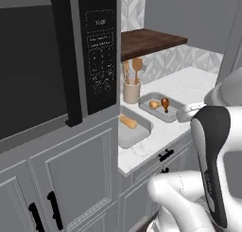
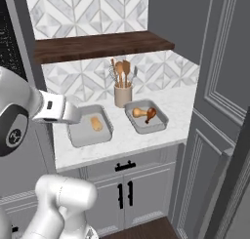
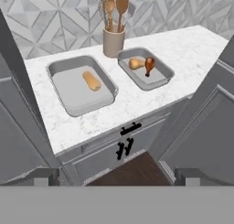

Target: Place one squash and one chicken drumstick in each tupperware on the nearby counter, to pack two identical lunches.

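Two grey tupperware trays lie side by side on the white marbled counter (image 3: 187, 47). The left tupperware (image 3: 68, 97) holds one elongated tan squash (image 3: 92, 80), also in the right base view (image 2: 96, 123). The right tupperware (image 3: 162, 77) holds a roundish squash (image 3: 136, 63) and a red-brown chicken drumstick (image 3: 149, 65) lying next to each other. A second drumstick is out of view. My gripper (image 3: 117, 176) hangs in front of the counter edge, above the cabinet doors and back from both trays. It is open, fingertips wide apart with nothing between them.
A tan utensil cup (image 3: 113, 42) with wooden spoons stands behind the trays against the tiled wall. A dark wooden shelf (image 2: 97, 45) overhangs the counter. A black microwave (image 1: 47, 60) sits to the left, and a tall grey cabinet (image 2: 222, 111) closes off the right.
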